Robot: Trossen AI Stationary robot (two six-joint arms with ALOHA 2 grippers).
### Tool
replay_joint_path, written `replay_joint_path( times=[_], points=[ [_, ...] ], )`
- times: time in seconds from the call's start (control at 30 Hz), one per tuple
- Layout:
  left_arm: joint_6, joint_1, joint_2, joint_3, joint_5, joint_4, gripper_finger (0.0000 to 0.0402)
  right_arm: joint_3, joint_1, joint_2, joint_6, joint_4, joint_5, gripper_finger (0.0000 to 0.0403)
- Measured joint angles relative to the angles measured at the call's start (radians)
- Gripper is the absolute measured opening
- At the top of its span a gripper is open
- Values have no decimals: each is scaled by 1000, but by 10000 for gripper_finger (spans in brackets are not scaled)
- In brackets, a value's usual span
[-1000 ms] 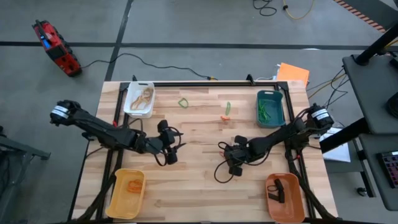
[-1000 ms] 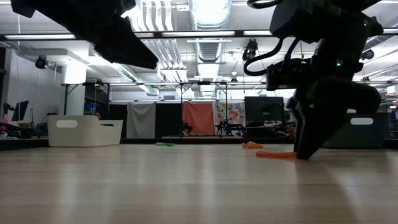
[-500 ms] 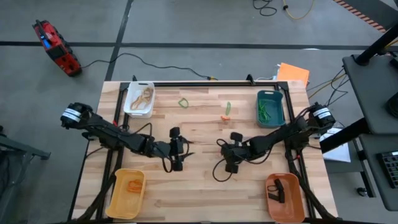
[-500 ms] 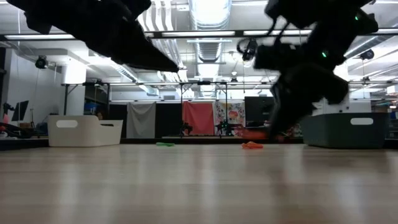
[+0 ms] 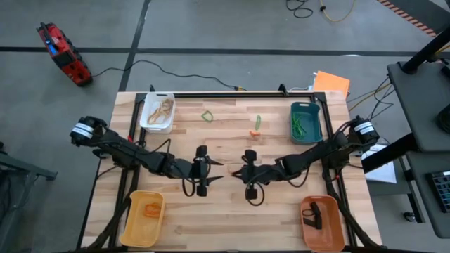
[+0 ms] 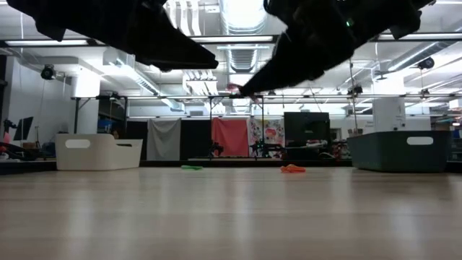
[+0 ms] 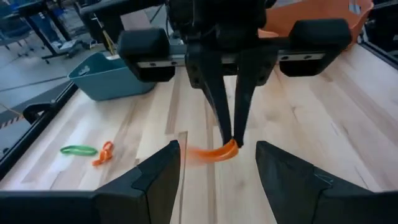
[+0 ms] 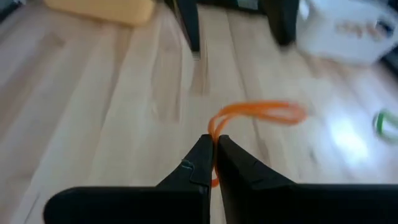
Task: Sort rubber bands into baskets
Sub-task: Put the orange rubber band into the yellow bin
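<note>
So my right gripper (image 8: pixel 214 144) has its fingers pinched tight on an orange rubber band (image 8: pixel 261 113), and it's lifted clear of the surface (image 5: pixel 232 218), hanging near the middle of the high view. The loop dangles out from the fingertips. From the left wrist view you can see that same band (image 7: pixel 214 152) gripped between the two narrow fingers.

My left gripper (image 5: pixel 209 171) sits just left of center in the high view, fingers spread wide with nothing in them, facing the right one with a small gap between.

Baskets are at the corners: white basket (image 5: pixel 157 112) upper left with tan bands inside, teal basket (image 5: pixel 306 121) upper right with green ones, yellow basket (image 5: pixel 143 217) lower left with an orange band in it, orange basket (image 5: pixel 323 223) lower right with something black.

Loose stuff left on the surface, all toward the top center of the high view: a green band (image 5: pixel 207 116), another green one (image 5: pixel 258 121), and a small orange band (image 5: pixel 254 133) just below that one.
</note>
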Motion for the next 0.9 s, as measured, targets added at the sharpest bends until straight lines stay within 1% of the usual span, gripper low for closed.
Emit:
replay_joint_path(
  times=[0.07,0.2,0.37,0.53,0.6,0.73,0.9],
  points=[
    [-1,0,-1,-10,0,36,194,0,1,1,-38,50,0,9],
    [8,0,-11,-61,0,174,194,0,4,6,-83,101,1,9],
    [-14,4,-17,-166,0,373,194,0,11,6,-123,151,48,9],
    [-80,4,-18,-265,-12,576,194,0,13,5,-172,230,50,9],
    [-91,4,-18,-284,-13,615,194,0,13,5,-206,266,51,9],
    [-106,4,-15,-292,-3,625,194,1,13,5,-282,343,50,9],
    [-85,4,-15,-265,91,625,194,1,11,5,-349,399,49,9]
  ],
)
